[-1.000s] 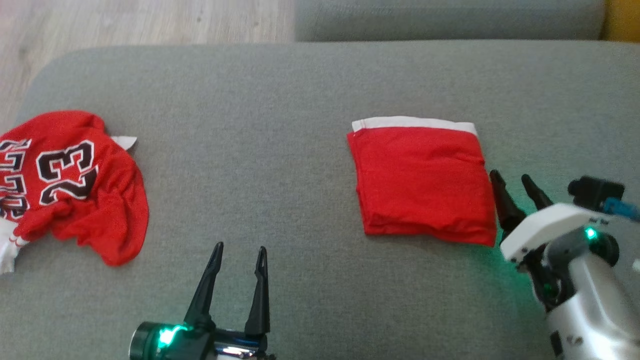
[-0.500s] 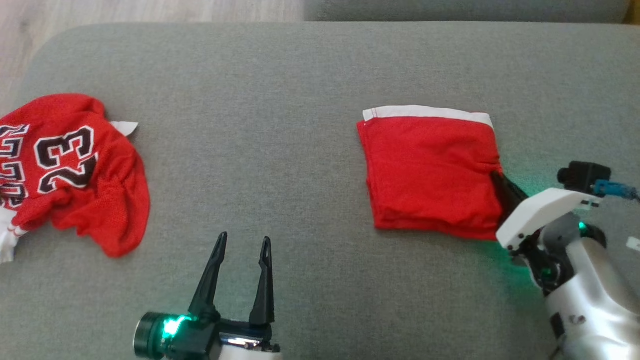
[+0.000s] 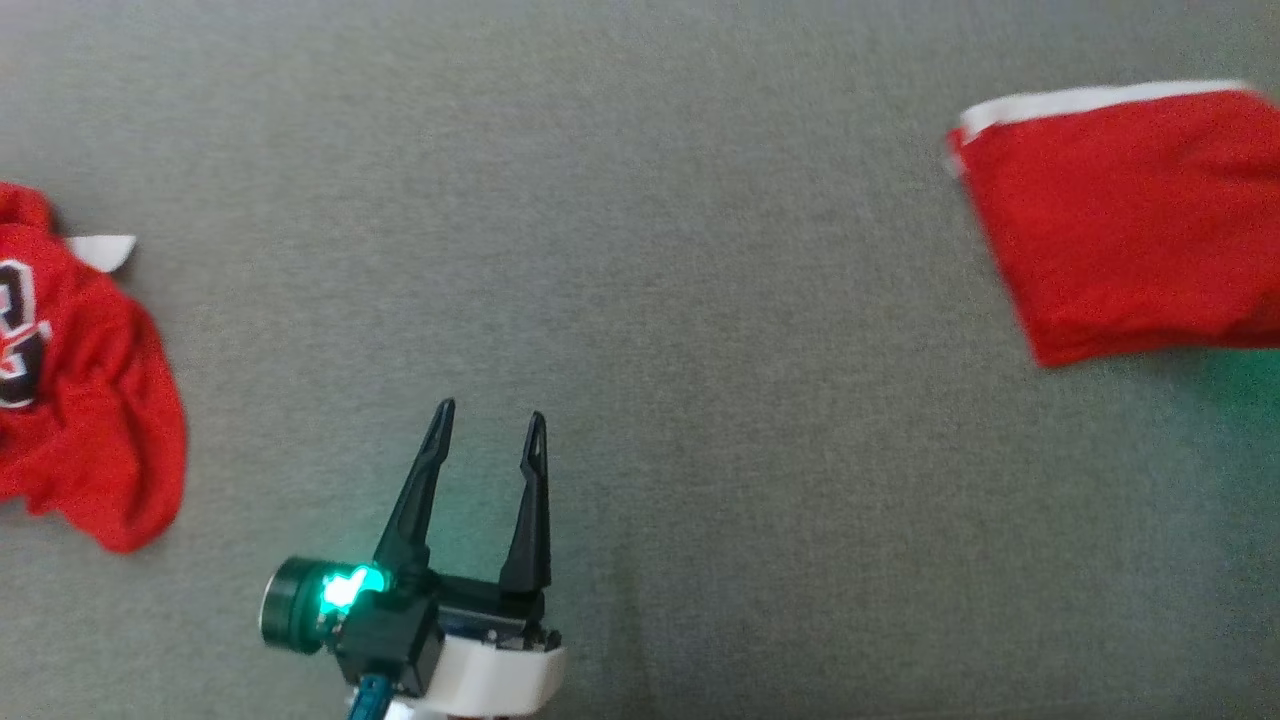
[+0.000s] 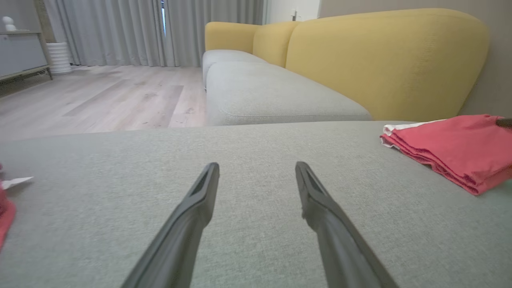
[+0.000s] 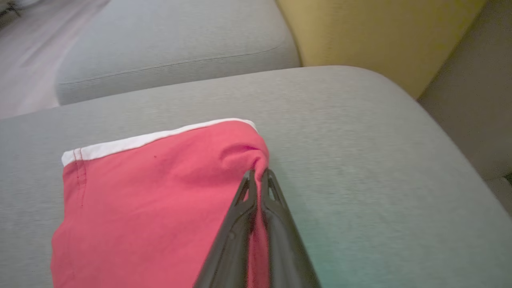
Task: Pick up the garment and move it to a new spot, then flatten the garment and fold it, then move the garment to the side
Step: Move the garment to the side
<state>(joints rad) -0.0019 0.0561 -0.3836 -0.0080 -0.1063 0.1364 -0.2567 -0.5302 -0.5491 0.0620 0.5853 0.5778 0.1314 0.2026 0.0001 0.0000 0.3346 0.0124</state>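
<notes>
A folded red garment (image 3: 1120,215) with a white band along its far edge lies at the right of the grey cushion (image 3: 640,300); it also appears as the garment (image 4: 452,148) in the left wrist view. My right gripper (image 5: 258,176) is shut on the garment (image 5: 160,192), pinching its right edge so the cloth bunches at the fingertips. My left gripper (image 3: 488,425) hovers open over bare cushion near the front, well to the left of the garment; between its fingers (image 4: 204,192) there is nothing.
A crumpled red jersey (image 3: 80,400) with black and white lettering lies at the cushion's left edge. Beyond the cushion are another grey seat (image 4: 272,92), a yellow backrest (image 4: 384,60) and a wooden floor (image 4: 100,96).
The right gripper went from open beside the garment to shut on its right edge. The head camera has shifted down, and the garment sits farther right in view.
</notes>
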